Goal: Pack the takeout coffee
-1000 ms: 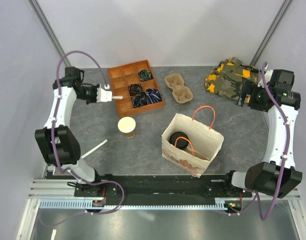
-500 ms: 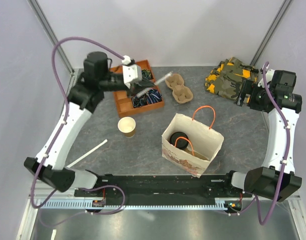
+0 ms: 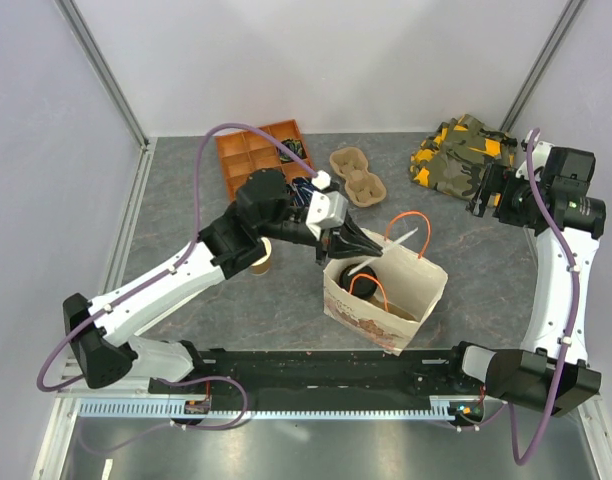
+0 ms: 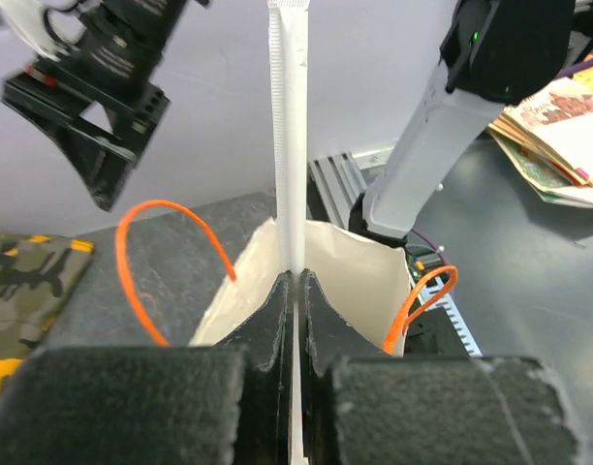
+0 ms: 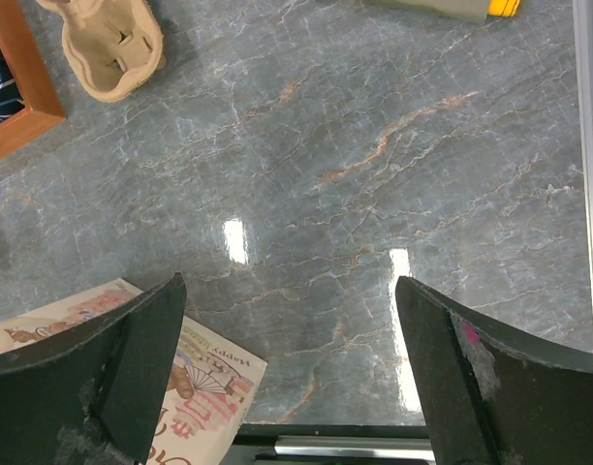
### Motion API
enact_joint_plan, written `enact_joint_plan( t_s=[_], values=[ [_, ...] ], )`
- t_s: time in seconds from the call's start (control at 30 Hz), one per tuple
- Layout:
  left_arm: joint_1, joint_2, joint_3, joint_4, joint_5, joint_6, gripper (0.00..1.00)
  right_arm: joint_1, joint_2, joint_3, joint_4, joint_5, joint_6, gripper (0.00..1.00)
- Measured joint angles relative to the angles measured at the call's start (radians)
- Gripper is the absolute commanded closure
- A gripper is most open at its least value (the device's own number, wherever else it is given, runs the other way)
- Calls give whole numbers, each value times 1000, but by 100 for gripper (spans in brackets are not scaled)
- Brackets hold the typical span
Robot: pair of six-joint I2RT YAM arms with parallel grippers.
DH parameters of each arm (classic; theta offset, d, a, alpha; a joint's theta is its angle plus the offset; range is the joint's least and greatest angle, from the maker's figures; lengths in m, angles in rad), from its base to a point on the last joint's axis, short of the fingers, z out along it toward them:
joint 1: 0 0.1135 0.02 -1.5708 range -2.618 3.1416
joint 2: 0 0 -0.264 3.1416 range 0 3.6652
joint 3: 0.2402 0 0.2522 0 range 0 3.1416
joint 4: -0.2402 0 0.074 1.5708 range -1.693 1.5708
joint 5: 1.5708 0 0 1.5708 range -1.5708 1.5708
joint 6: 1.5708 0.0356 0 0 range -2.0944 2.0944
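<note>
Your left arm has swung from the wooden tray [image 3: 236, 165] to the paper bag [image 3: 411, 290] | left claw [image 4: 295, 283] clamped on the wrapped straw [image 4: 287, 126] — poised over the mouth, likely to drop in | takeout coffee [image 3: 357, 277] sits inside the bag | right claw [image 5: 289, 291] gapes empty — parked clear.

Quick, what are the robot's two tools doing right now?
Left tool: shut on a white wrapped straw, over the paper bag.
Right tool: open, holding nothing.

Bright, even overhead light, soft shadows — two glare patches on table [image 5: 236, 240]; left wrist foreground out of focus.
</note>
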Motion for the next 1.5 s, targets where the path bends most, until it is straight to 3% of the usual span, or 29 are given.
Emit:
enact_joint_plan(
  t_s=[0.13,0.23,0.33,0.57,0.67,0.83,0.97,1.2,1.37,1.5],
  values=[
    [-25,14,-57,20,-12,2,83,0,-4,-1,-2,-2,0,2],
    [-27,16,-74,6,-25,19,58,0,-5,-1,-3,-3,0,2],
    [-26,16,-75,-10,-31,43,41,0,-8,-1,-3,-5,-1,2],
    [-23,-11,-77,-84,-83,73,19,0,-21,-1,-6,-9,0,2],
    [2,-37,-67,-113,-108,71,3,0,-24,-1,-6,-18,0,2],
    [77,-40,71,-233,-186,56,0,0,-18,4,-7,-31,-2,2],
    [174,-2,309,-408,-264,30,0,0,35,58,-3,-58,-16,2],
    [498,159,652,-753,-265,-4,0,0,174,151,45,-177,-49,2],
    [666,246,627,-971,-357,-44,0,1,266,184,72,-233,-80,2],
    [736,252,552,-1075,-419,-53,0,19,311,179,77,-225,-103,2]
  ],
)
